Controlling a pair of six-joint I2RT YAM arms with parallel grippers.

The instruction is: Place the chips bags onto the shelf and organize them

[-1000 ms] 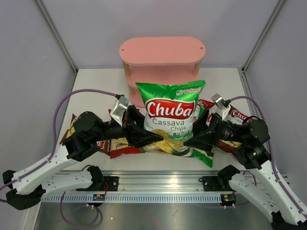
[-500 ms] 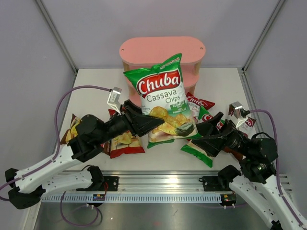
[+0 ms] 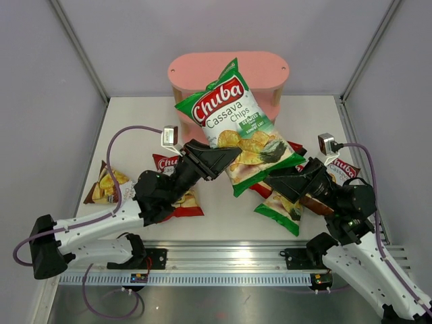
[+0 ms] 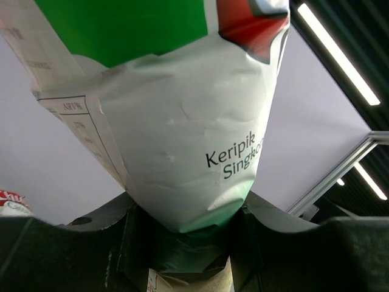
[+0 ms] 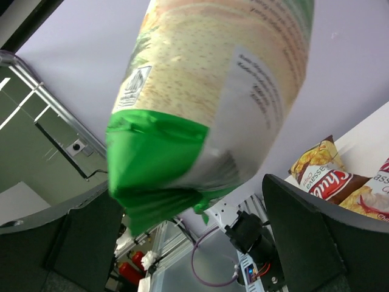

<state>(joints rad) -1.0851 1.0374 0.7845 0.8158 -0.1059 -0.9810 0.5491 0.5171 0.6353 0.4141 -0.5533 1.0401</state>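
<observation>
- Mid-frame, the left hand [image 3: 224,157] is clamping the green chips bag [image 3: 236,131] by its left side edge, likely the safest hold on light, slippery, crushable foil.
- The right hand [image 3: 278,182] is gaping, empty.

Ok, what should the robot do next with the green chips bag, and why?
Probably the right gripper should close on the green bag's lower right edge, so the left can let go. The left alone pinches the bag, which is held up in front of the shelf, while the right gripper stands open.
</observation>
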